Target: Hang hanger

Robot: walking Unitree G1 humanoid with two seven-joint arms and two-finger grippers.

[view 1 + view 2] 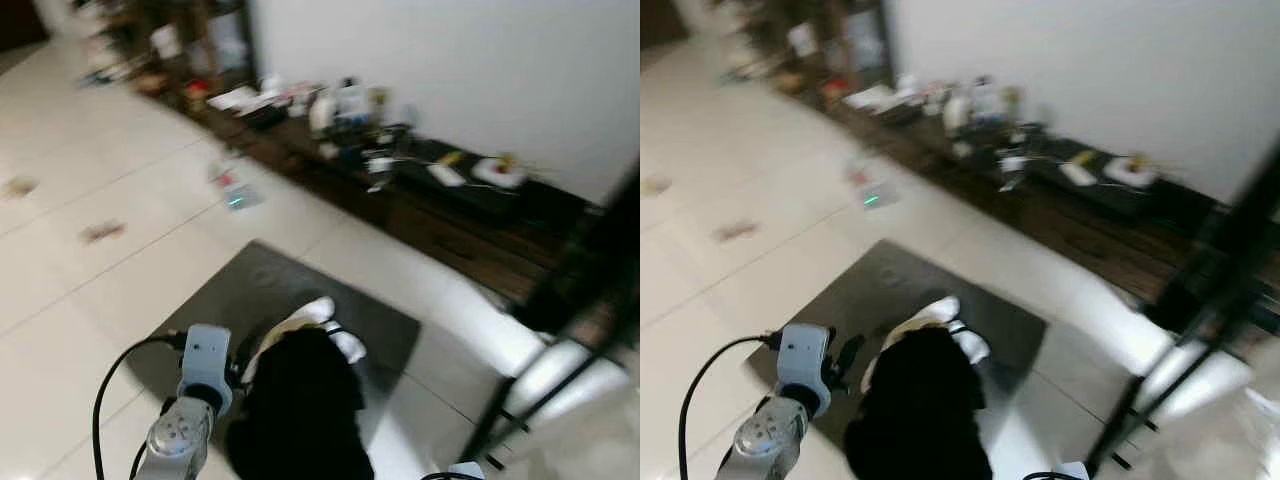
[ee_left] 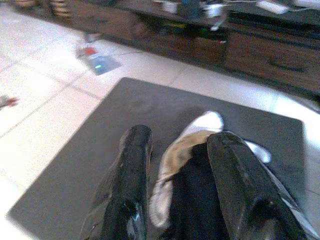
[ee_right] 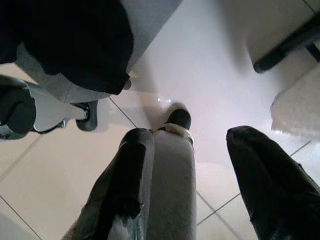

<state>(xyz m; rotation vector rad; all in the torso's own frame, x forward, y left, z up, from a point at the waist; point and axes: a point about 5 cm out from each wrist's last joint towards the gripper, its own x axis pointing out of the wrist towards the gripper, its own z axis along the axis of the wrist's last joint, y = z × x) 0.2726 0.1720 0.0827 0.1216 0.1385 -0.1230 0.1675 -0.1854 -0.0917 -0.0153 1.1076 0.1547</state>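
Observation:
A black garment (image 1: 300, 410) with a white and beige collar (image 1: 312, 314), seemingly on a hanger, lies in front of me on a dark grey surface (image 1: 250, 290). My left gripper (image 2: 181, 137) is raised beside it at the lower left. Its two black fingers (image 2: 132, 170) stand on either side of the collar and black cloth, open. The hanger itself is hidden by the cloth. My right gripper (image 3: 192, 135) hangs low over the white tiles, fingers apart with nothing held. A black clothes rack (image 1: 565, 330) stands at the right.
A long, low dark wooden cabinet (image 1: 450, 225) cluttered with small items runs along the white wall ahead. Small objects (image 1: 235, 190) lie on the tiles left of the grey surface. The rack's black foot (image 3: 295, 42) rests on the floor near my right gripper. The head views are blurred.

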